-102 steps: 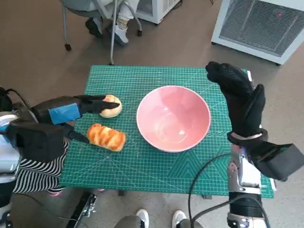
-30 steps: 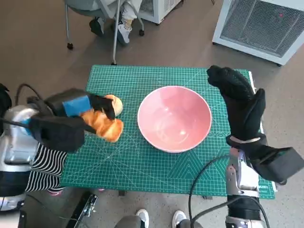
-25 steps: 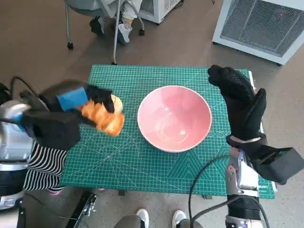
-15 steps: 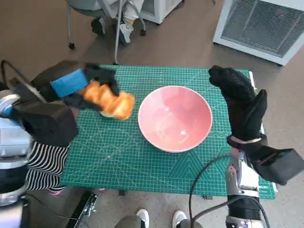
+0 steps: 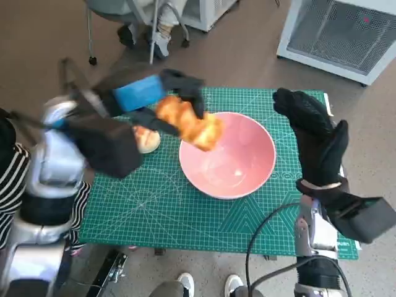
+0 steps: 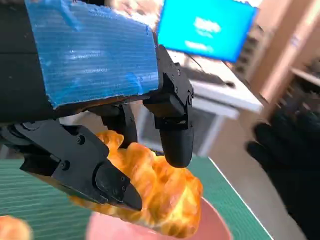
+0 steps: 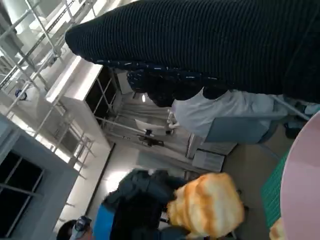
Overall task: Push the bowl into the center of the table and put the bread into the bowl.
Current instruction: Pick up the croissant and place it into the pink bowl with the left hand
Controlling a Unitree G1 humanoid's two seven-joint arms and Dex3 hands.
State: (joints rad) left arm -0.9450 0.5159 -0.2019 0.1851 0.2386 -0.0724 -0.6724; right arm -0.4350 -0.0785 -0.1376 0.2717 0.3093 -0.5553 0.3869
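My left hand (image 5: 162,100) holds a golden braided bread (image 5: 189,122) in the air over the left rim of the pink bowl (image 5: 228,154). The left wrist view shows its black fingers (image 6: 172,125) clamped round that bread (image 6: 160,195), with the bowl's rim (image 6: 210,231) just below. A second, round bun (image 5: 146,138) lies on the green mat (image 5: 185,210) left of the bowl, partly hidden by my left arm. My right hand (image 5: 314,137) stands upright beside the bowl's right side, fingers spread, holding nothing. In the right wrist view the bread (image 7: 206,204) and bowl edge (image 7: 300,195) appear below the glove (image 7: 210,40).
A white ventilated unit (image 5: 346,31) stands on the floor behind the table's right. A seated person's feet (image 5: 158,21) and chair legs (image 5: 91,37) are beyond the far edge. Shoes (image 5: 185,283) show at the near edge.
My left hand has lifted the braided bread off the mat and carried it right and up, from beside the round bun to above the bowl's left rim. The right hand has stayed put.
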